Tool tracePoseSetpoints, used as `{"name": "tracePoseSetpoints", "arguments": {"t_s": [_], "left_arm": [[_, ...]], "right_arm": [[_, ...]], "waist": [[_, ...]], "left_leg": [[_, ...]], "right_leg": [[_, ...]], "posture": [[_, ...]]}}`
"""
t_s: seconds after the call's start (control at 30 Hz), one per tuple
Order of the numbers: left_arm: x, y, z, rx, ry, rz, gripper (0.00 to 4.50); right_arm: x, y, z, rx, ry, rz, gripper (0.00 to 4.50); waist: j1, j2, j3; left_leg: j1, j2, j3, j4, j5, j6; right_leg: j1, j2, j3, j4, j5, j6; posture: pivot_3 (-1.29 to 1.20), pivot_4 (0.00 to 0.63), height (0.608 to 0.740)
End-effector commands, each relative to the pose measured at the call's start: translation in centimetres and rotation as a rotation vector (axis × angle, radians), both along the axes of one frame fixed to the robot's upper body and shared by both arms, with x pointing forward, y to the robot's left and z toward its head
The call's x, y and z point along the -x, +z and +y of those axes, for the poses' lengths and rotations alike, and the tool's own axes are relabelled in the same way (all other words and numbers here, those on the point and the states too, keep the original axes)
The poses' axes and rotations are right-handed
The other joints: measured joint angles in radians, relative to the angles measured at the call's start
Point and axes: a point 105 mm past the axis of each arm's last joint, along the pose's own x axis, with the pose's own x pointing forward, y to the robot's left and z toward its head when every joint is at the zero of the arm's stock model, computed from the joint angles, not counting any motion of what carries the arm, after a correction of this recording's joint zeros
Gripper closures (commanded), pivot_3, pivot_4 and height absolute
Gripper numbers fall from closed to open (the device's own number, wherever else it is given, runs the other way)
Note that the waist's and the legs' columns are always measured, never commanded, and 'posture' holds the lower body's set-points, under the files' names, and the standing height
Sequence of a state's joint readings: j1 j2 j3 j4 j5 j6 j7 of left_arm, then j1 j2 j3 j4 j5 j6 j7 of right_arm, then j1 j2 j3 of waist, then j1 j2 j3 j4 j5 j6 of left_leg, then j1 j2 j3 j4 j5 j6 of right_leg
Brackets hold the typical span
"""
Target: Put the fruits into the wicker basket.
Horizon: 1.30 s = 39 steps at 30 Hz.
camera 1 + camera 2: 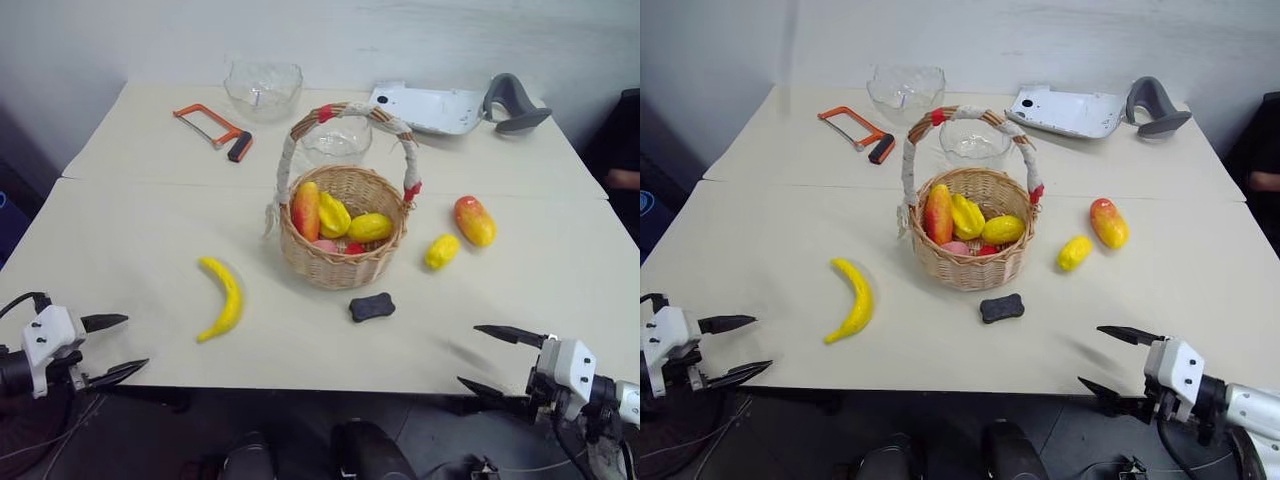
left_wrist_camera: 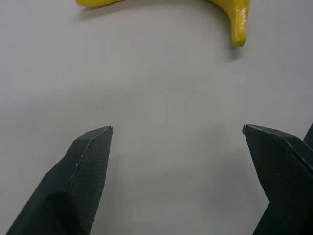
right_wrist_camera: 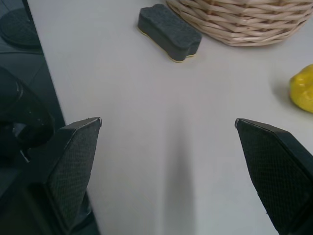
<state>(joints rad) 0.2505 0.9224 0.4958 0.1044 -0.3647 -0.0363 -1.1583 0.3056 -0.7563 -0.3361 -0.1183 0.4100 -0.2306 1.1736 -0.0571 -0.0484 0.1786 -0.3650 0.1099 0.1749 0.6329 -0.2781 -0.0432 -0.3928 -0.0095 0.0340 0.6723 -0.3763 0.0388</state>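
Round tan woven wicker basket [image 1: 343, 245], tall arched handle wrapped in whitish cloth with red tape: upright, mid-table. Contents: red-orange mango-like fruit, two glossy yellow pieces, pink and red pieces beneath. Curved yellow banana [image 1: 222, 297]: flat on the table, left of basket. Small yellow lemon [image 1: 442, 251] and red-orange mango [image 1: 474, 220]: right of basket, near each other.

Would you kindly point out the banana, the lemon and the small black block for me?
banana [image 1: 224, 298], left eye view, middle of its curve.
lemon [image 1: 442, 251], left eye view, centre of its body.
black block [image 3: 168, 33], right wrist view, its top face.
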Motion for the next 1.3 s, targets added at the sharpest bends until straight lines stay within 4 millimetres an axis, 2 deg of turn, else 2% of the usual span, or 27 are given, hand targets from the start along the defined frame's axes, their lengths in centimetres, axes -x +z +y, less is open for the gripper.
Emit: {"name": "tracePoseSetpoints", "arguments": {"t_s": [0.03, 0.13, 0.2, 0.3, 0.4, 0.47, 0.57, 0.63, 0.73, 0.83, 0.97, 1.1, 1.2, 1.3], "left_arm": [[-0.1, 0.5, -0.6, -0.004, -0.019, -0.036, 0.03], [-0.8, 0.7, -1.2, 0.045, 0.006, -0.036, 0.03], [-0.6, 0.6, -1.6, 0.063, -0.024, -0.005, 0.03], [-0.9, 1.5, -1.8, 0.144, -0.040, 0.007, 0.03], [-0.4, 1.4, -2.3, 0.147, -0.109, 0.078, 0.03], [-0.4, 1.7, -3.3, 0.162, -0.158, 0.110, 0.03], [-1.2, 2.8, -5.4, 0.173, -0.244, 0.070, 0.03], [-1.5, 3.2, -7.5, 0.181, -0.336, 0.066, 0.03], [-1.2, 3.4, -10.2, 0.200, -0.454, 0.071, 0.03], [-1.1, 3.7, -12.2, 0.219, -0.526, 0.075, 0.03], [-1.3, 3.8, -13.6, 0.247, -0.545, 0.056, 0.03], [-1.4, 3.3, -13.8, 0.242, -0.540, 0.058, 0.03], [-1.6, 3.5, -14.0, 0.247, -0.543, 0.042, 0.00], [-1.7, 3.7, -14.5, 0.266, -0.552, 0.025, 0.00]], "right_arm": [[-0.2, 0.4, -0.7, 0.017, -0.001, -0.028, 0.00], [-0.4, 0.5, -0.3, 0.002, 0.015, -0.030, 0.00], [-0.5, 0.5, -0.2, -0.003, 0.013, -0.031, 0.00], [-0.5, 0.2, -0.2, -0.005, 0.011, -0.018, 0.00], [-0.1, -0.3, -0.3, 0.005, 0.018, 0.031, 0.00], [-0.6, 0.1, 0.1, -0.008, 0.030, 0.058, 0.00], [-1.6, 1.6, 2.6, -0.018, 0.123, 0.091, 0.00], [-2.8, 2.3, 4.7, -0.021, 0.179, 0.100, 0.00], [-5.1, 1.9, 6.9, 0.049, 0.198, 0.134, 0.00], [-7.3, 2.1, 9.3, 0.046, 0.214, 0.130, 0.00], [-9.0, 0.8, 11.8, 0.087, 0.254, 0.175, 0.00], [-10.3, -0.3, 13.4, 0.080, 0.276, 0.195, 0.00], [-9.7, -1.5, 13.3, 0.107, 0.328, 0.230, 0.55], [-8.6, -0.8, 12.9, 0.062, 0.363, 0.218, 1.55]], "waist": [[0.000, 0.000, 0.000], [0.000, 0.000, 0.000], [-0.001, 0.000, 0.000], [-0.001, 0.000, 0.000], [-0.002, 0.000, 0.000], [-0.003, 0.001, 0.000], [-0.005, 0.001, 0.000], [-0.006, 0.001, 0.000], [-0.007, 0.002, 0.000], [-0.006, 0.003, 0.000], [-0.006, 0.004, 0.000], [-0.006, 0.004, 0.000], [-0.006, 0.004, 0.000], [-0.005, 0.004, 0.000]], "left_leg": [[0.000, 0.000, 0.000, 0.000, 0.000, 0.000], [0.000, 0.000, 0.000, 0.000, 0.000, 0.000], [0.000, 0.000, 0.000, 0.000, 0.000, 0.000], [0.000, 0.000, 0.000, 0.000, 0.000, 0.000], [0.000, 0.001, 0.000, 0.000, 0.000, -0.001], [0.000, 0.000, 0.000, 0.000, 0.000, -0.001], [0.000, 0.000, 0.000, 0.001, 0.000, -0.001], [0.000, 0.001, 0.000, 0.002, 0.000, -0.001], [0.000, 0.001, 0.000, 0.003, 0.001, -0.002], [-0.003, 0.001, -0.001, 0.004, 0.000, -0.002], [-0.005, 0.002, -0.001, 0.006, 0.000, -0.003], [-0.005, 0.001, 0.000, 0.009, 0.000, -0.002], [-0.005, 0.001, 0.000, 0.010, -0.001, -0.002], [-0.005, 0.002, -0.001, 0.011, -0.001, -0.002]], "right_leg": [[0.000, 0.000, 0.000, 0.000, 0.000, 0.000], [0.000, 0.000, 0.000, 0.000, 0.000, 0.000], [0.000, 0.000, 0.000, 0.000, 0.000, 0.000], [0.000, 0.000, 0.000, 0.000, 0.000, 0.000], [0.000, 0.001, 0.000, 0.000, 0.000, 0.000], [0.000, 0.001, 0.000, 0.000, 0.000, 0.000], [0.000, 0.000, 0.000, 0.002, 0.000, 0.000], [0.000, 0.001, 0.000, 0.003, 0.000, 0.000], [-0.001, 0.001, 0.000, 0.004, 0.000, 0.000], [-0.003, 0.002, 0.001, 0.004, 0.000, 0.000], [-0.005, 0.003, 0.002, 0.004, -0.001, 0.000], [-0.005, 0.003, 0.002, 0.005, -0.001, 0.000], [-0.005, 0.003, 0.002, 0.006, -0.001, 0.000], [-0.004, 0.003, 0.002, 0.006, -0.001, 0.000]], "posture": [[0.00, 0.150, 0.740], [0.00, 0.150, 0.740], [0.00, 0.150, 0.740], [0.00, 0.150, 0.740], [0.00, 0.150, 0.740], [0.00, 0.150, 0.740], [0.00, 0.150, 0.740], [0.00, 0.150, 0.740], [0.00, 0.150, 0.740], [0.00, 0.150, 0.740], [0.00, 0.150, 0.740], [0.00, 0.150, 0.740], [0.00, 0.150, 0.740], [0.00, 0.150, 0.740]]}}
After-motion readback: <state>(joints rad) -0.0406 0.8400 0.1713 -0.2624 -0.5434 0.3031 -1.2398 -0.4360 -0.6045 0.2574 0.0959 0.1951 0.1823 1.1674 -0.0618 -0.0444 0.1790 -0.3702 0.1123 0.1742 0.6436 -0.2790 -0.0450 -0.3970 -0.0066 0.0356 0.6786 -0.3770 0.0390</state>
